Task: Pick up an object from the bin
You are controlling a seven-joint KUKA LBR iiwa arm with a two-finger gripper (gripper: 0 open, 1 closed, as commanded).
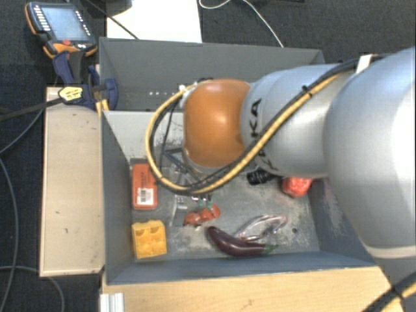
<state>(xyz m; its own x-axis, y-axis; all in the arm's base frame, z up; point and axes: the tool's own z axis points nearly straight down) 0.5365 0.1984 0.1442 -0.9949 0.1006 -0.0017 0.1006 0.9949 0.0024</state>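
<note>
Grey metal bin (214, 70), seen from above, with my arm entering from the right. My gripper (183, 201) hangs low over the middle of the floor beneath the orange wrist cover (214, 122), which hides enough that I cannot tell whether it is apart or together. Nothing is seen held. Just beside it, toward the near wall, lies a small red-orange piece (199, 216) with a green fleck, the likeliest thing to be picked. To the left an orange box (144, 186) lies flat by the wall, and a yellow brick (149, 238) sits in the near-left corner. Along the near wall lie a dark purple aubergine (237, 244) and, just behind it, a clear plastic item (263, 225). A red lump (296, 186) and a black piece (258, 176) sit farther right, by my arm. Risks, as I judge them: the small red-orange piece may be pushed aside rather than caught; a descent could clip the aubergine's tip beside it; the cable loop (151, 142) hangs near the orange box and might drag it.
</note>
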